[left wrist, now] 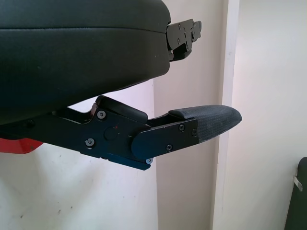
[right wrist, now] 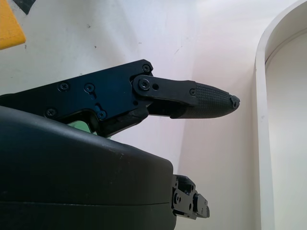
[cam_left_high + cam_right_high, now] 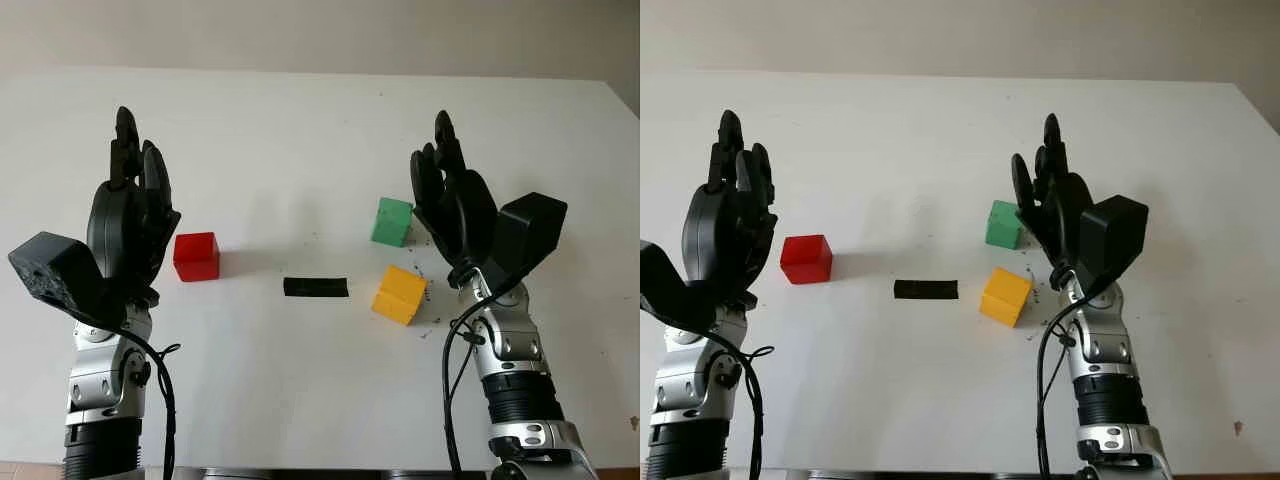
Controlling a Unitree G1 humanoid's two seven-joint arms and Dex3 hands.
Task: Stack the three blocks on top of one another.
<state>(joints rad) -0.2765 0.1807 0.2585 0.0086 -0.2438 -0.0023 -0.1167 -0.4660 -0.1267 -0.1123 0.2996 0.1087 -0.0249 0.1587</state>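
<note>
The left hand [image 3: 130, 205] is held raised and open just beside the red block [image 3: 196, 256], and the right hand [image 3: 455, 200] is likewise raised and open, holding nothing, just beside the green block [image 3: 392, 221] and to the right of the yellow block [image 3: 399, 294]. A first pick would best be made by lowering a hand squarely over one block so that its fingers close on opposite faces, without the neighbouring block being nudged. Three blocks are counted on the white table [image 3: 300, 130], one of each colour, none stacked, with one black strip [image 3: 316, 287] between the red and yellow ones.
</note>
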